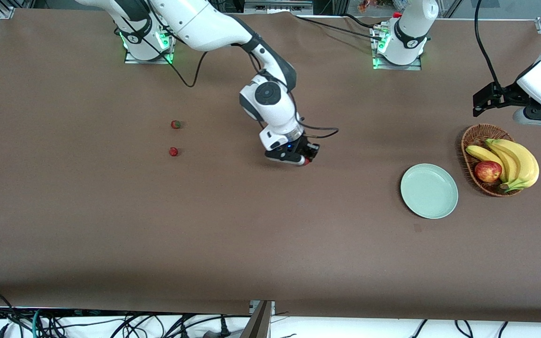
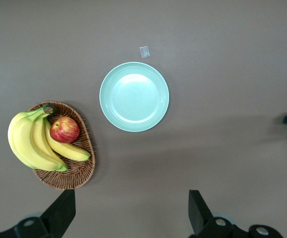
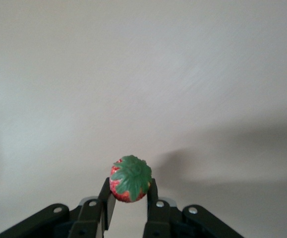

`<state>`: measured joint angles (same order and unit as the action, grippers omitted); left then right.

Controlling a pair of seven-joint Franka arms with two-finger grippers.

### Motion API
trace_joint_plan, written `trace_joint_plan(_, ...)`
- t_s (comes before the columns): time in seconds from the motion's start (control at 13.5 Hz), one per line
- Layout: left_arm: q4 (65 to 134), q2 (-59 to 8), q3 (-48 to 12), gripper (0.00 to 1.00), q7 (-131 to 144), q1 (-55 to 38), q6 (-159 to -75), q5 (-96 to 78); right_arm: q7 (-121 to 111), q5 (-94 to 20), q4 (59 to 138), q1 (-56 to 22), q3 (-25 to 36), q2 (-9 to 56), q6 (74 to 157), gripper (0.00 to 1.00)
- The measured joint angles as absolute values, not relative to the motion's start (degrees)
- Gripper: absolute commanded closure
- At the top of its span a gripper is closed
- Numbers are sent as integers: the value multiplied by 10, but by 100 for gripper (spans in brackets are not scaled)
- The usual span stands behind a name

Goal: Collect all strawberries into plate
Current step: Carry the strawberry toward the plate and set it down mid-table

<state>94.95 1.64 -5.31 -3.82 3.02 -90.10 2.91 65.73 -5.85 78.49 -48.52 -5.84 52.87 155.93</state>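
The right hand (image 1: 306, 160) is up over the bare middle of the brown tabletop (image 1: 270, 244), its two fingers pinched tight on a strawberry (image 3: 130, 179). From the right wrist view the berry sits squarely between the finger pads, its green leafy top facing the camera and red flesh showing around the edge. In the front view only a speck of red peeks out at the tip of the hand.

Two more strawberries lie on the tabletop toward the right arm's end, well apart from the hand. One strawberry (image 1: 175, 124) is farther from the front camera; the other strawberry (image 1: 173, 151) lies just nearer, the pair close together but not touching.

The pale green plate (image 1: 429, 190) rests toward the left arm's end with nothing in it. Just beside it, a little farther from the front camera, sits a brown wicker basket (image 1: 468, 141) holding a bunch of bananas (image 1: 514, 162) and a red apple (image 1: 488, 171).

The left hand (image 2: 128, 210) waits high over that end of the tabletop, fingers spread wide and holding nothing, looking down on the plate and basket.
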Motion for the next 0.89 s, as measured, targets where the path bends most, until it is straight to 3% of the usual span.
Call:
trace_joint_plan(0.07,950,16,-53,0,-38,30,-901,29,669,-58,769,-495,-60,544,1567,86)
trace_joint_plan(0.15,950,16,-53,0,-38,30,-900,29,674,-58,759,-503,-61,555,1575,27)
trace_joint_plan(0.22,949,16,-53,0,-38,30,-900,29,676,-58,754,-508,-61,563,1584,0)
trace_joint_plan(0.59,950,16,-53,0,-38,30,-900,29,668,-57,729,-491,-50,558,1563,0)
trace_joint_plan(0.89,951,-6,-56,0,-38,25,-896,20,527,-55,719,-395,-47,496,1367,0)
